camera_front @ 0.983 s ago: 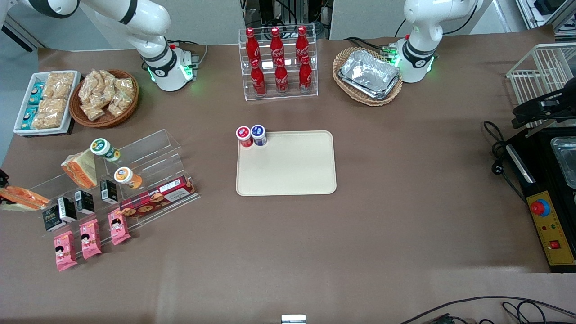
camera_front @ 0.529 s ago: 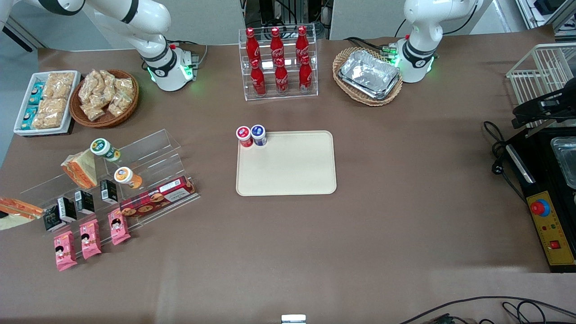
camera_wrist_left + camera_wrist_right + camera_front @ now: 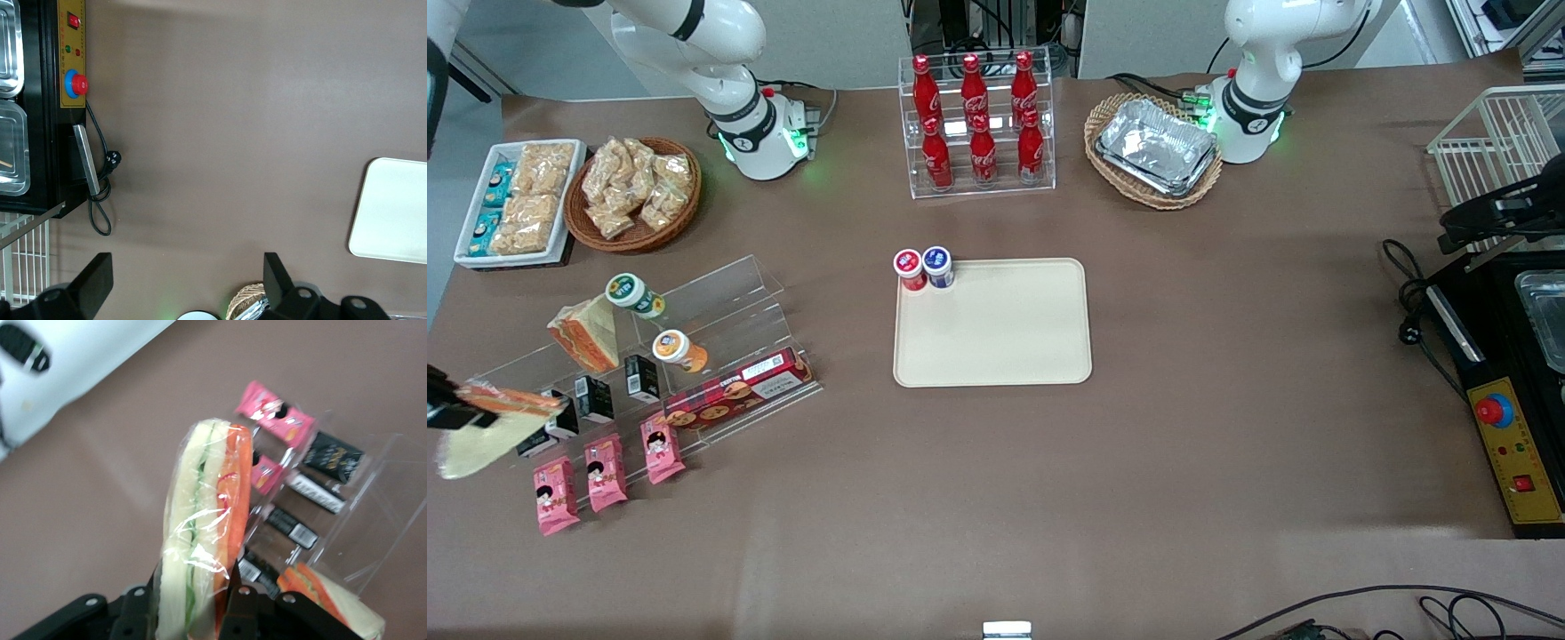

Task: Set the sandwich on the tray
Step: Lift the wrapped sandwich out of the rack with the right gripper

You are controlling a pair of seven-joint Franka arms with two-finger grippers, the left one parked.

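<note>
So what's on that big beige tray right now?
Two small capped jars, red-lidded and blue-lidded, stand at one corner of the tray; the rest is bare. The sandwich isn't there yet; the hand holds it above the snack shelf at the working arm's end.

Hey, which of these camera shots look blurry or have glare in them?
Right wrist view: the sandwich held in the gripper is soft, its wrap glinting. Front view: the sandwich smears at the frame edge; the foil trays shine. Left wrist view: evenly lit, tray pale.
</note>
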